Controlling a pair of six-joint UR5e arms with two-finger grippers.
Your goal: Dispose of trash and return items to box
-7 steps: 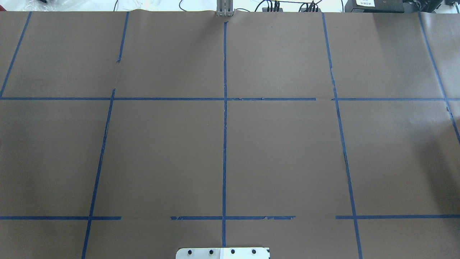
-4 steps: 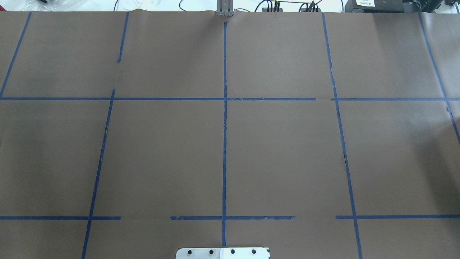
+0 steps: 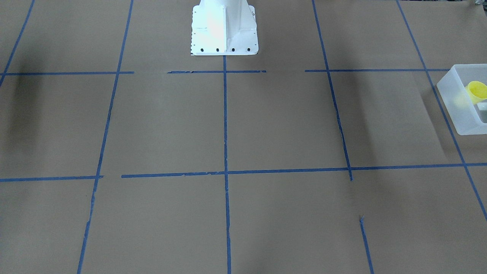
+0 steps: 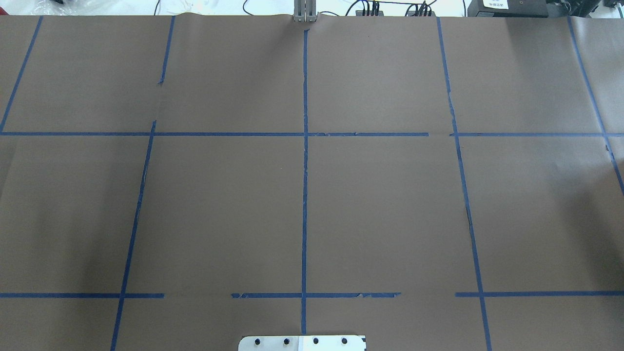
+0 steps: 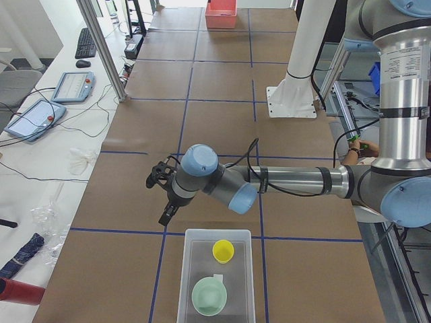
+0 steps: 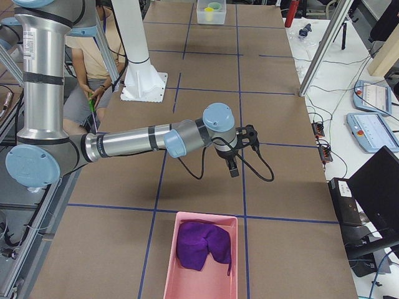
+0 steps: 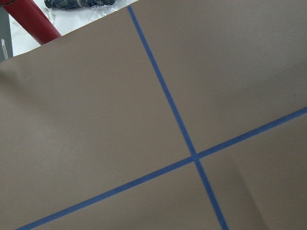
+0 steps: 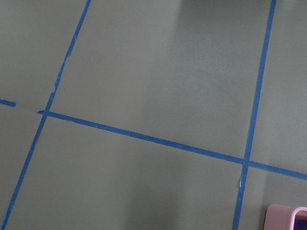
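Observation:
The frosted white box [image 5: 186, 282] stands on the brown table at the robot's left end. The yellow cup [image 5: 223, 251] and the mint-green bowl [image 5: 209, 296] sit inside it. The front-facing view shows the box [image 3: 456, 110] and the cup [image 3: 477, 91] at its right edge. My left gripper [image 5: 163, 212] hangs above the table just beyond the box and holds nothing that I can see. My right gripper [image 6: 233, 167] hangs over bare table near the pink bin [image 6: 168, 261]. Both show only in the side views, so I cannot tell whether they are open or shut.
The pink bin holds a purple cloth [image 6: 202, 245]; its corner shows in the right wrist view [image 8: 288, 218]. The white robot pedestal [image 3: 224, 26] stands at the table's near edge. A red cylinder [image 7: 33, 21] lies off the table's left end. Blue tape lines grid the table.

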